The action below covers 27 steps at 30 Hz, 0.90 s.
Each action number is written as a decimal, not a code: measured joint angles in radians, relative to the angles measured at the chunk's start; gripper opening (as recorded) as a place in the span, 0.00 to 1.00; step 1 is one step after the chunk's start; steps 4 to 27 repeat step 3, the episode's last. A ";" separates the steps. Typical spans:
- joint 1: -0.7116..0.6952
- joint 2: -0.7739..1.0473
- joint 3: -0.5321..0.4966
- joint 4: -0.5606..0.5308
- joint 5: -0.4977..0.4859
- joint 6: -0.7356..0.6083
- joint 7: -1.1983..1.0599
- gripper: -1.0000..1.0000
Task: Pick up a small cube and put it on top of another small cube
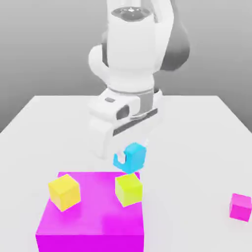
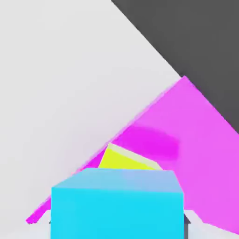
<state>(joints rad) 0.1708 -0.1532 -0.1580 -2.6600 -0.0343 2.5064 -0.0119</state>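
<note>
The small cyan cube [image 1: 134, 156] hangs in the air just above and behind the lime yellow-green cube [image 1: 129, 189], and my gripper [image 1: 132, 157] is shut on it. The lime cube stands on the big magenta block [image 1: 93, 224], near its far right corner. In the hand view the cyan cube [image 2: 116, 203] sits close in front, with the lime cube [image 2: 126, 161] partly hidden behind it and the magenta block [image 2: 186, 135] beyond. A gap still separates the two cubes.
A golden-yellow cube [image 1: 64, 192] rests on the magenta block's left part. A small magenta-pink cube [image 1: 240, 206] lies on the white table [image 1: 197, 138] at the exterior view's right. The arm's white body [image 1: 130, 64] rises behind the block.
</note>
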 joint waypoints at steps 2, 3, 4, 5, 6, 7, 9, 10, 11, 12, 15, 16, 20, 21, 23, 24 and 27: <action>0.000 0.019 -0.001 -0.007 0.002 0.026 -0.003 1.00; 0.000 0.019 -0.001 -0.007 0.002 0.026 -0.003 1.00; 0.000 0.019 -0.001 -0.007 0.002 0.026 -0.003 1.00; 0.000 0.019 -0.001 -0.007 0.002 0.026 -0.003 1.00; 0.000 0.019 -0.001 -0.007 0.002 0.026 -0.003 1.00; 0.000 0.019 -0.001 -0.007 0.002 0.026 -0.003 1.00; 0.000 0.019 -0.001 -0.007 0.002 0.026 -0.003 1.00; 0.000 0.019 -0.001 -0.007 0.002 0.026 -0.003 1.00; 0.000 0.019 -0.001 -0.007 0.002 0.026 -0.003 1.00; 0.000 0.019 -0.001 -0.007 0.002 0.026 -0.003 1.00; 0.000 0.019 -0.001 -0.007 0.002 0.026 -0.003 1.00; 0.000 0.019 -0.001 -0.007 0.002 0.026 -0.003 1.00; 0.000 0.019 -0.001 -0.007 0.002 0.026 -0.003 1.00; 0.000 0.019 -0.001 -0.007 0.002 0.026 -0.003 1.00; 0.000 0.019 -0.001 -0.007 0.002 0.026 -0.003 1.00; 0.000 0.019 -0.001 -0.007 0.002 0.026 -0.003 1.00; 0.000 0.019 -0.001 -0.007 0.002 0.026 -0.003 1.00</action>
